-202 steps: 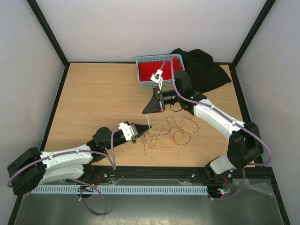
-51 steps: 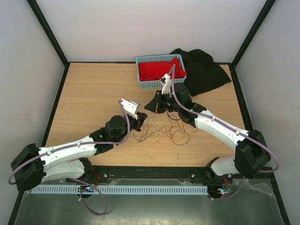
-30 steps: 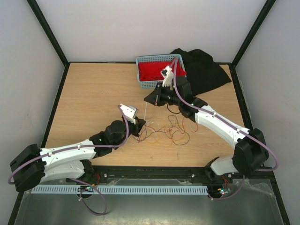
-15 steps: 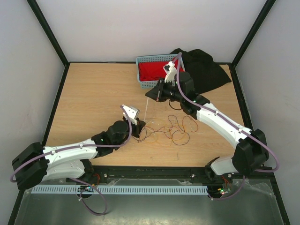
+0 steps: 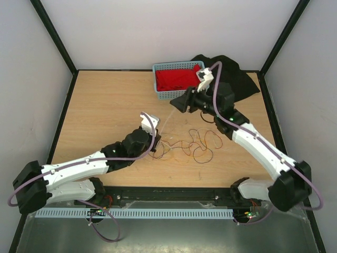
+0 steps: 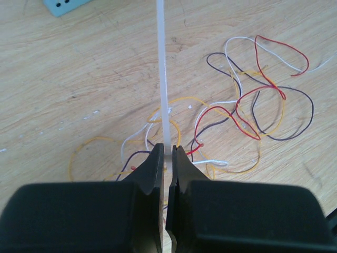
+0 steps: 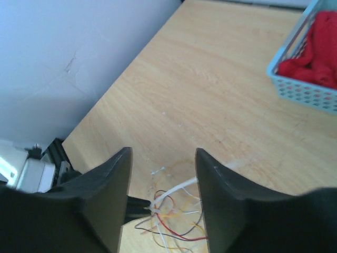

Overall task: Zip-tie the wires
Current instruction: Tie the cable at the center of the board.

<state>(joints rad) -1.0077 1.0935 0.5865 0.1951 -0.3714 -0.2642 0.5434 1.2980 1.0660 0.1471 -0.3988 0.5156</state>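
Pale wood table (image 6: 63, 84), left wrist view: the grained board fills the frame beneath the fingers.
Left wrist view, left gripper (image 6: 167, 152): the two black fingers (image 6: 151, 171) are clenched together on the zip tie (image 6: 161, 68), which is pinched near its lower end.
Left wrist view, zip tie: the whitish strip is seen running straight up from the jaws and out of the top of the frame.
Left wrist view, wires (image 6: 268, 89): yellow, white, red and dark loops are spread flat on the wood, around the foot of the strip and out to the right. Whether the strip is looped around any of them cannot be told.
Right wrist view, right gripper (image 7: 162, 153): the jaws are released and set well apart, and nothing is held between them.
Right wrist view, zip tie: a pale, partly blurred strip is seen below the parted fingers (image 7: 118, 190), with its far end down among the wires.
Right wrist view, basket (image 7: 295, 87): the blue mesh wall is seen at the upper right, with a red cloth (image 7: 316, 47) inside.
Overhead view, left gripper: it is laid low at the left end of the tangle, near the middle of the table.
Overhead view, right gripper: it is raised above the table, near the basket at the far side.
Overhead view, wires: the loops are spread between the two arms.
Overhead view, black cloth (image 5: 231, 74): it is heaped just beside the basket, at the far right.
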